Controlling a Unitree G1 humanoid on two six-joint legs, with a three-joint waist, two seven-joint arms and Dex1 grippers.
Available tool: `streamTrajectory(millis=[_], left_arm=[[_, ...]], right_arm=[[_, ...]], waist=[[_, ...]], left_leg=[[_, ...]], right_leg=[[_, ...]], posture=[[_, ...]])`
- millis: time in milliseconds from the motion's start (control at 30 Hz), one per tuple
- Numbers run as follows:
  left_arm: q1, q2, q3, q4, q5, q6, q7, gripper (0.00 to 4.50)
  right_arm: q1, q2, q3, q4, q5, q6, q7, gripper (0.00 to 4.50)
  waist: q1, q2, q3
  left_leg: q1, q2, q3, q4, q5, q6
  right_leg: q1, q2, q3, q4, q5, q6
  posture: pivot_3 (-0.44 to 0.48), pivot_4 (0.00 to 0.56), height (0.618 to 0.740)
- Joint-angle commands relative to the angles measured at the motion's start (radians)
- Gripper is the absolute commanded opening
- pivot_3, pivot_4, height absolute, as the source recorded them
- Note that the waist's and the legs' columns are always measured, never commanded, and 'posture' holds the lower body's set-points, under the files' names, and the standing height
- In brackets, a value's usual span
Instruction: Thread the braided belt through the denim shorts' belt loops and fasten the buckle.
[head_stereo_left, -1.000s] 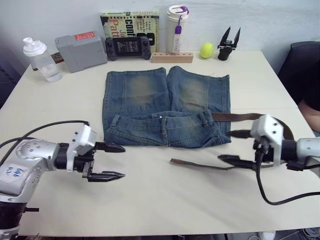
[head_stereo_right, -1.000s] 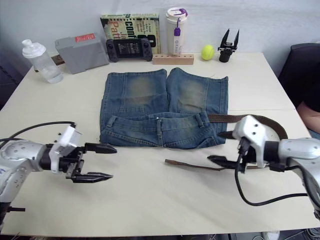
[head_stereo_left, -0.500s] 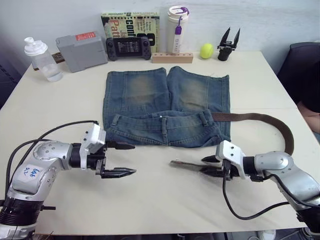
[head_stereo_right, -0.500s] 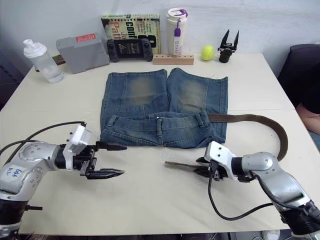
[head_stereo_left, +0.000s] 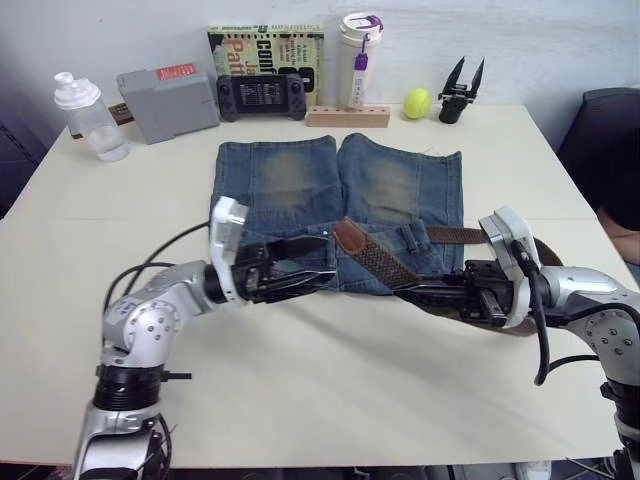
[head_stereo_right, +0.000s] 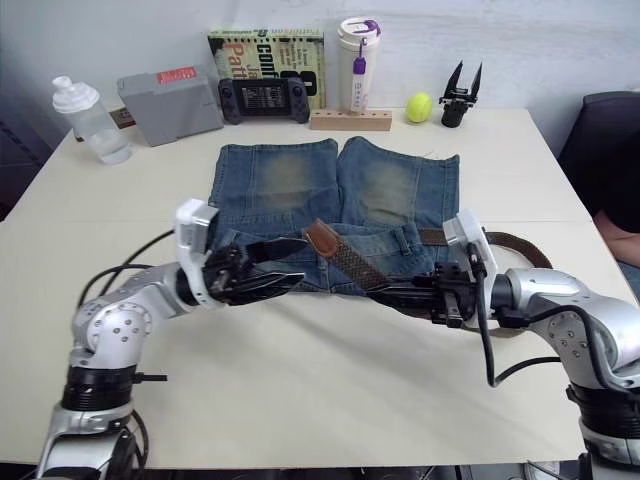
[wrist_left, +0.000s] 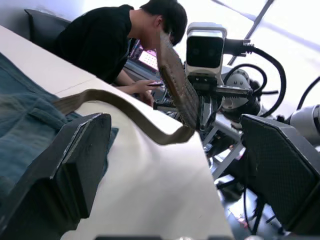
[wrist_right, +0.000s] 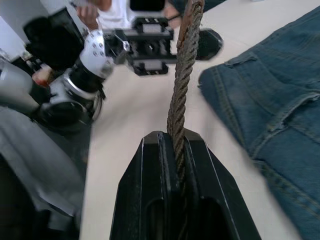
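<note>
Two grippers meet over the waistband of the denim shorts (head_stereo_left: 338, 205), which lie flat on the cream table (head_stereo_left: 330, 400) with the legs pointing toward the far edge. My right gripper (head_stereo_left: 408, 290) is clamped on the braided belt (head_stereo_left: 378, 259); the right wrist view shows the woven strap pinched between the two black fingers (wrist_right: 150, 200) and rising away from them. From that grip the belt slants up over the waistband, its tan leather end (head_stereo_left: 350, 235) lifted clear of the denim. The remainder of the strap loops out over the table to the right of the shorts and back to their right edge. I cannot make out the buckle. My left gripper (head_stereo_left: 322, 258) hovers above the waistband, its fingers (wrist_left: 75, 165) spread apart with nothing between them, just beside the tan end. At the far edge I note a shaker bottle (head_stereo_left: 87, 116), a grey box (head_stereo_left: 168, 88), a handheld game console (head_stereo_left: 260, 93), a tumbler (head_stereo_left: 360, 58) and a tennis ball (head_stereo_left: 416, 102).
</note>
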Motion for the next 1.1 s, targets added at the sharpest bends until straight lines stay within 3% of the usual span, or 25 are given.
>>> streamTrajectory(millis=[33, 200, 300, 500, 567, 600, 700, 800, 833, 933, 1100], left_arm=[[-0.024, -0.076, -0.007, -0.007, -0.054, 0.029, 0.072, 4.5], [-0.042, -0.141, -0.054, 0.015, -0.017, 0.008, 0.084, 4.5], [-0.041, -0.155, -0.037, 0.024, -0.043, 0.02, 0.079, 3.68], [-0.038, -0.16, -0.055, 0.033, -0.05, 0.051, 0.067, 0.74], [-0.04, -0.167, -0.067, 0.034, -0.046, 0.058, 0.069, 0.0], [-0.049, -0.172, -0.073, 0.045, -0.037, 0.06, 0.075, 0.0], [-0.088, -0.192, -0.076, 0.085, -0.026, 0.067, 0.094, 0.0], [-0.136, -0.219, -0.064, 0.14, -0.036, 0.096, 0.124, 0.0], [-0.147, -0.224, -0.059, 0.153, -0.04, 0.105, 0.131, 0.0], [-0.212, -0.261, -0.029, 0.227, -0.066, 0.157, 0.177, 0.0], [-0.326, -0.365, 0.032, 0.345, -0.146, 0.261, 0.262, 0.0]], right_arm=[[0.001, 0.004, -0.045, -0.058, 0.068, 0.022, -0.033, 0.06], [0.029, 0.018, -0.053, -0.081, 0.085, 0.025, -0.079, 0.06], [0.046, 0.016, -0.063, -0.085, 0.078, 0.013, -0.088, 0.0], [0.083, 0.019, -0.089, -0.1, 0.05, -0.024, -0.12, 0.0], [0.113, -0.008, -0.132, -0.105, 0.076, 0.005, -0.148, 0.9], [0.128, -0.02, -0.168, -0.106, 0.103, 0.019, -0.164, 1.08], [0.165, -0.027, -0.303, -0.1, 0.208, 0.039, -0.25, 2.62], [0.205, -0.01, -0.458, -0.096, 0.427, 0.03, -0.417, 4.1], [0.22, -0.006, -0.487, -0.103, 0.491, 0.021, -0.462, 4.38], [0.368, 0.042, -0.519, -0.228, 0.858, -0.091, -0.662, 4.38], [0.577, 0.348, -0.255, -0.519, 0.789, -0.262, -0.849, 4.38]], waist=[[0.0, 0.0, 0.0], [0.0, 0.0, 0.0], [0.001, 0.0, 0.0], [0.001, 0.0, 0.0], [0.002, 0.0, 0.0], [0.003, 0.0, 0.0], [0.015, -0.001, 0.0], [0.022, -0.001, 0.0], [0.024, -0.001, 0.0], [0.027, -0.001, 0.001], [0.024, -0.002, 0.001]], left_leg=[[0.0, 0.0, 0.0, 0.0, 0.0, 0.0], [0.0, 0.0, 0.0, 0.0, 0.0, 0.0], [0.0, 0.0, 0.0, 0.001, 0.0, 0.0], [-0.001, 0.0, 0.0, 0.0, 0.0, 0.0], [-0.001, 0.0, 0.0, 0.0, 0.0, 0.0], [-0.001, 0.0, 0.0, 0.001, 0.0, 0.0], [-0.001, 0.0, 0.0, 0.001, 0.0, 0.0], [-0.001, 0.0, 0.0, 0.002, -0.001, 0.002], [-0.001, 0.0, 0.0, 0.002, -0.001, 0.002], [-0.002, 0.0, -0.001, 0.001, -0.003, 0.006], [-0.004, 0.002, -0.002, 0.002, -0.003, 0.005]], right_leg=[[0.0, 0.0, 0.0, 0.0, 0.0, 0.0], [0.0, 0.001, 0.0, 0.0, 0.0, 0.0], [0.0, 0.0, 0.0, 0.0, 0.0, 0.0], [-0.001, 0.001, 0.0, 0.0, 0.0, 0.0], [-0.001, 0.0, 0.0, 0.0, 0.0, 0.0], [-0.001, 0.0, 0.0, 0.0, 0.0, 0.0], [-0.001, 0.0, 0.0, -0.001, 0.0, 0.0], [0.0, 0.0, 0.0, -0.001, 0.0, 0.001], [0.0, 0.0, 0.0, -0.001, 0.0, 0.001], [0.0, 0.0, -0.001, -0.003, 0.0, 0.001], [-0.001, 0.002, -0.002, -0.003, 0.0, 0.001]], posture=[[0.0, 0.15, 0.709], [0.0, 0.15, 0.709], [0.0, 0.15, 0.709], [0.0, 0.15, 0.709], [0.0, 0.15, 0.709], [0.0, 0.15, 0.709], [0.0, 0.15, 0.709], [0.0, 0.15, 0.709], [0.0, 0.15, 0.709], [0.0, 0.15, 0.709], [0.0, 0.15, 0.709]])
